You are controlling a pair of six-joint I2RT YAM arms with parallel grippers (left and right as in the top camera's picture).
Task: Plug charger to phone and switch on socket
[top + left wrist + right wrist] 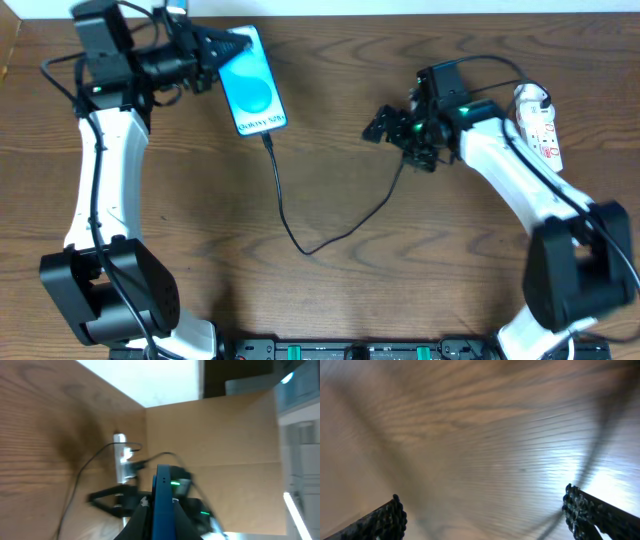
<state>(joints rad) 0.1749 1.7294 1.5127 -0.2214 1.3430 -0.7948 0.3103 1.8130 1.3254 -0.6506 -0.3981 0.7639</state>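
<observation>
The phone (255,88), its cyan screen up, is held up in the air over the back left of the table. My left gripper (232,45) is shut on its far end. In the left wrist view the phone (162,495) shows edge-on between the two black fingers (185,520). The charger (285,215), a thin black cable, meets the phone's near edge with its plug tip (268,141), loops forward and runs right under my right gripper (378,125). That gripper (485,510) hangs open over bare wood, holding nothing. The socket (538,125), a white strip with red marks, lies at the far right.
The table top (420,270) is dark wood. Both arm bases stand at its near edge. In the left wrist view a brown cardboard wall (225,445) rises behind the table, and my right arm shows blurred beyond the phone.
</observation>
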